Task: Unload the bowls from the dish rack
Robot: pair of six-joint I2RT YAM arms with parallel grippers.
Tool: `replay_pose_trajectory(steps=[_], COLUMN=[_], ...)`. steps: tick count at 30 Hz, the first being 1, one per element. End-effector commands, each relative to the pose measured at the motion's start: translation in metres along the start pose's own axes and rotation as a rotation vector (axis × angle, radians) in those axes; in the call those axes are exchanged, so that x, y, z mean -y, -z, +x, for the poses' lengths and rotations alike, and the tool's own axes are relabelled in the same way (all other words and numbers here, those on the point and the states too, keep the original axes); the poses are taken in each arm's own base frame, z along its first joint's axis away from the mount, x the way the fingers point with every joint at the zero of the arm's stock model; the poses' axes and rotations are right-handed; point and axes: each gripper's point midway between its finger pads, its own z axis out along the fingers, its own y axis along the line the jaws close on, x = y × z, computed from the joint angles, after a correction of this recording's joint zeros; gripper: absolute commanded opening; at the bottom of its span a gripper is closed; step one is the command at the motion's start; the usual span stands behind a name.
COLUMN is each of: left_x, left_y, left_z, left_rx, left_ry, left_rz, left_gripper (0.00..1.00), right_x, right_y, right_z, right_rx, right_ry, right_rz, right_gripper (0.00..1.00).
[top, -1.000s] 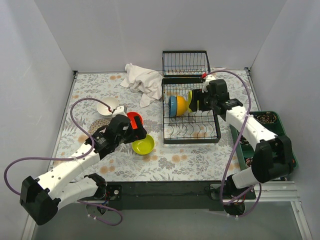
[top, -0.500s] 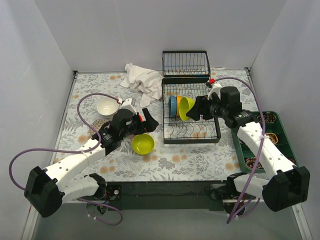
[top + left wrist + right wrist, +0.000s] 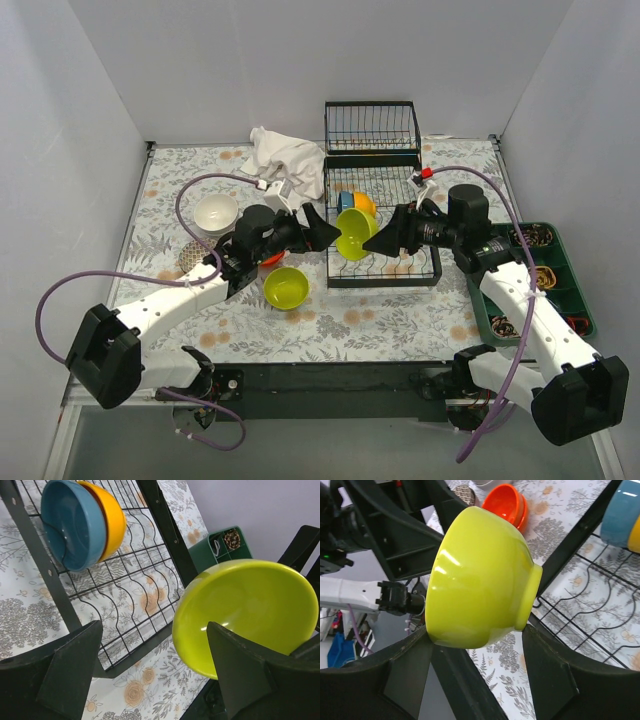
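Grey walls are standing around a table (image 3: 380, 320) with a flowery cover. The black dish rack (image 3: 400, 268) is sitting in the middle of it, toward the back. The right arm is reaching across the rack toward the left. The right gripper (image 3: 376, 241) is squeezing a lime bowl (image 3: 354, 236) between its fingers and holding it tipped on its side in the air over the left part of the rack. The left arm is stretching out long from the left side. The left gripper (image 3: 326, 231) is pointing at that bowl with its fingers spread wide apart. I cannot tell if they are touching it. A blue bowl (image 3: 70, 525) and an orange bowl (image 3: 114, 517) are standing on edge in the rack, pressed together. A second lime bowl (image 3: 286, 288), a white bowl (image 3: 216, 212) and a red bowl (image 3: 506, 507) are sitting on the table to the left of the rack.
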Motion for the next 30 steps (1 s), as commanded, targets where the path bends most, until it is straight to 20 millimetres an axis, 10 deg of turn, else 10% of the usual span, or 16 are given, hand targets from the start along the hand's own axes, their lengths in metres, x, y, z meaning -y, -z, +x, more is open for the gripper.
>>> replay_pose_trajectory(steps=[1,14,18,24,30], left_x=[0.028,0.023,0.02,-0.011,-0.05], left_y=[-0.004,0.0,0.011,0.028,0.061], left_z=[-0.015,-0.002,-0.005,-0.005,0.001], left_rx=[0.015,-0.018,0.016,0.031,-0.003], left_ry=[-0.021,-0.028,-0.04,-0.071,-0.061], left_rz=[0.121,0.129,0.113,-0.059,-0.3], left_gripper=[0.79,0.01,0.0,0.0,0.0], right_x=[-0.031,-0.032,-0.03,-0.025,-0.009], right_y=[0.005,0.001,-0.001,-0.004,-0.008], right_z=[-0.01,0.002,0.004,-0.003,-0.004], right_rx=[0.043,0.022,0.011,0.023,0.006], right_ry=[0.04,-0.002,-0.012,0.0,0.025], right_rz=[-0.133,-0.171,-0.176,-0.15,-0.07], right_gripper=[0.01,0.05,0.24,0.85,0.99])
